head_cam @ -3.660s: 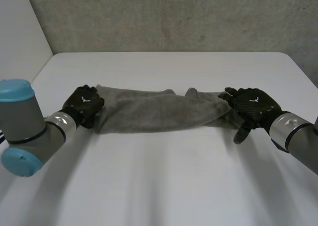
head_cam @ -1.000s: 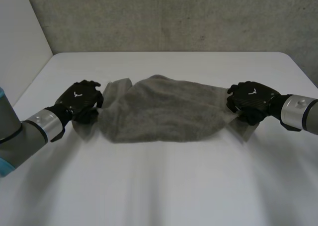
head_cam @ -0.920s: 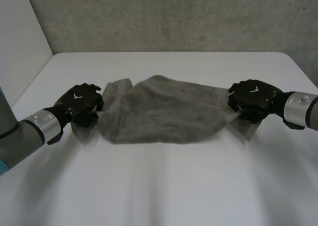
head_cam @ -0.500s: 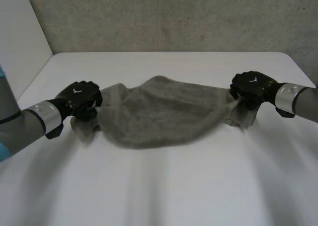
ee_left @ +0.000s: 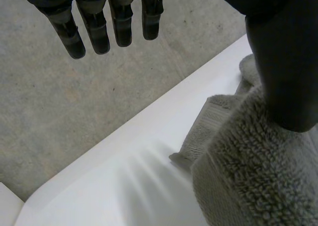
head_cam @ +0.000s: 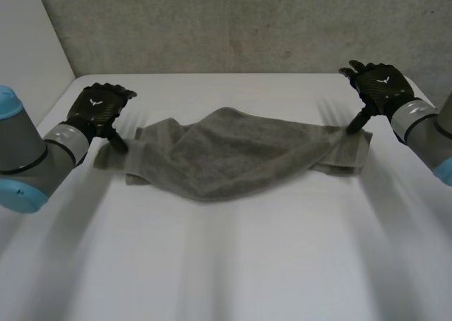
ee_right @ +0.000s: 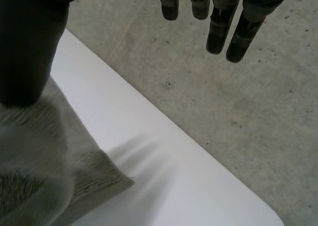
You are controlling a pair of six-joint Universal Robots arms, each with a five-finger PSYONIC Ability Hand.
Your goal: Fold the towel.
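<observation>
White table [head_cam: 226,264] fills the floor here, with the grey towel [head_cam: 240,152] stretched across its far half, rumpled, bunched and humped in the middle, its ends lying flatter. The left end is a flat folded layer; the right end shows a squared corner poking out from under the bulk.

Left arm [head_cam: 28,159] reaches in from one side, right arm [head_cam: 431,134] from the other, one to each end of the cloth.

Left hand [head_cam: 97,106] is at the towel's left end: fingers [ee_left: 94,27] straight and spread, lifted clear of the cloth, thumb [ee_left: 285,62] tip down on the pile. Nothing gripped, the hand is loose.

Right hand [head_cam: 378,85] mirrors it at the right end: fingers [ee_right: 218,27] straight and raised off the table, thumb [ee_right: 27,47] resting on the towel's edge, no pinch.

Each hand carries a small white mark on its back, too small to read.
</observation>
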